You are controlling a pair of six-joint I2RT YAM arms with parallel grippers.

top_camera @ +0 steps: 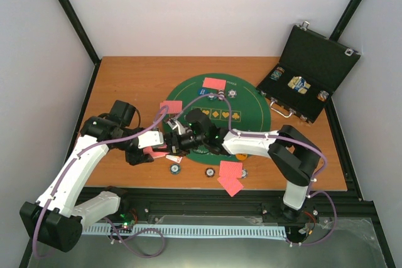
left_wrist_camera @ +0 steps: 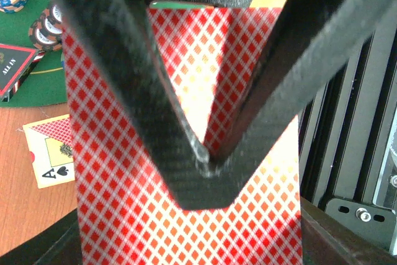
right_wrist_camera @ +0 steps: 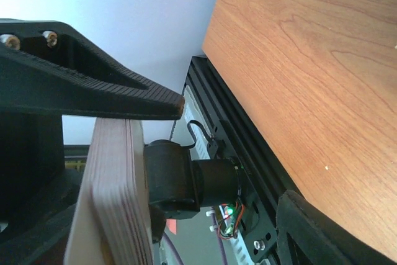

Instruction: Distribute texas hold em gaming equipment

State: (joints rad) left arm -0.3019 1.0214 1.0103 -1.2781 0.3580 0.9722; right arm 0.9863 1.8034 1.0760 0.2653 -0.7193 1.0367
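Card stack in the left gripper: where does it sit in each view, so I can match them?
Top external: card stack, a small pink patch just left of centre.
Left wrist: fills the middle, red diamond backs clamped by the left gripper.
Right wrist: lower left, seen edge-on.
Shared landmark: the wooden table, in all three.

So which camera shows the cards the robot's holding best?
Left wrist: the held cards fill it, red diamond backs clear, with the left gripper shut on them. Right wrist shows only their edges. Top external barely shows them.
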